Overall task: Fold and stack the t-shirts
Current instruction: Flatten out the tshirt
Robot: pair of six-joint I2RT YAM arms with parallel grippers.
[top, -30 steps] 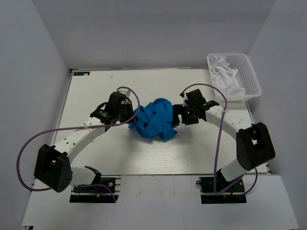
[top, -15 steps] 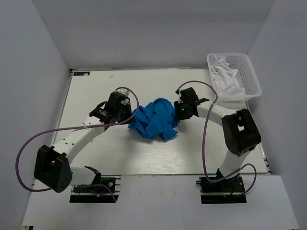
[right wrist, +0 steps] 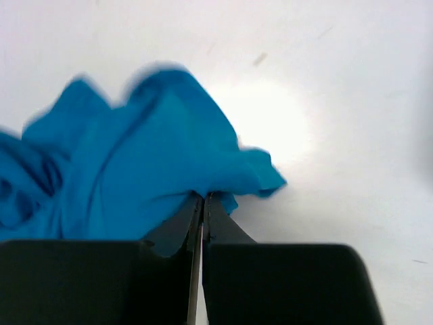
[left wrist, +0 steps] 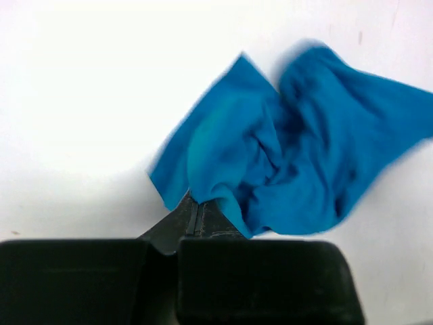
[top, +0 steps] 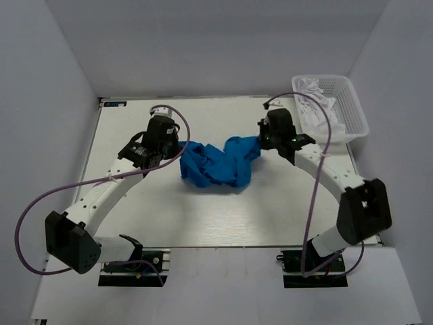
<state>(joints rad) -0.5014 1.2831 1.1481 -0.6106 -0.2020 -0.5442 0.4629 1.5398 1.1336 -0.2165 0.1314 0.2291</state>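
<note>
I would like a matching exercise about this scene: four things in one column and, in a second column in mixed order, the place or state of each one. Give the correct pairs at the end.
Things:
1. blue t-shirt
2. white basket
3. left gripper
4. right gripper

Places or states:
A. at the far right corner of the table
B. shut on the shirt end nearer the basket
C. crumpled, in the middle of the table
D. shut on the shirt end farther from the basket

Pairs: 1-C, 2-A, 3-D, 4-B
</note>
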